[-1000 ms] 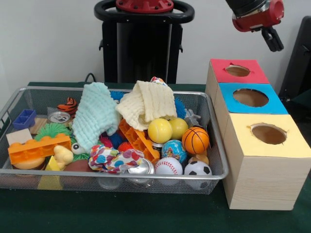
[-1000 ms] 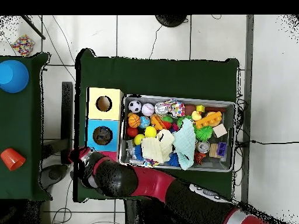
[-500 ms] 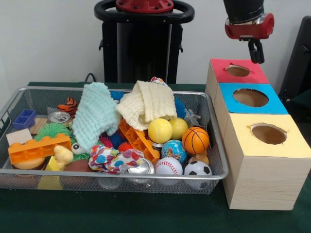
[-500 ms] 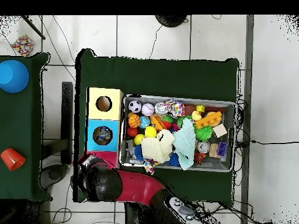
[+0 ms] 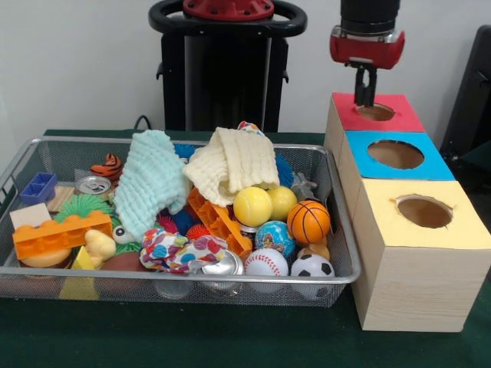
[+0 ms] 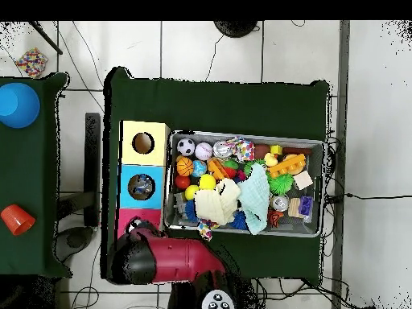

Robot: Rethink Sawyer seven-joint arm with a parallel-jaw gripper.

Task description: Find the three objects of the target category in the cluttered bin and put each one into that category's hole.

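While claw [image 5: 365,98] hangs over red box's hole [image 5: 375,112], grip shut, nothing visible in it.

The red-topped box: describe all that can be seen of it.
The red-topped box is the farthest of three joined light wooden boxes, beside the mesh bin's end. Its flat red top has a round, roughly cut hole near the middle. It sits upright, abutting the blue-topped box. The tool hangs directly above the hole, apparently without touching.
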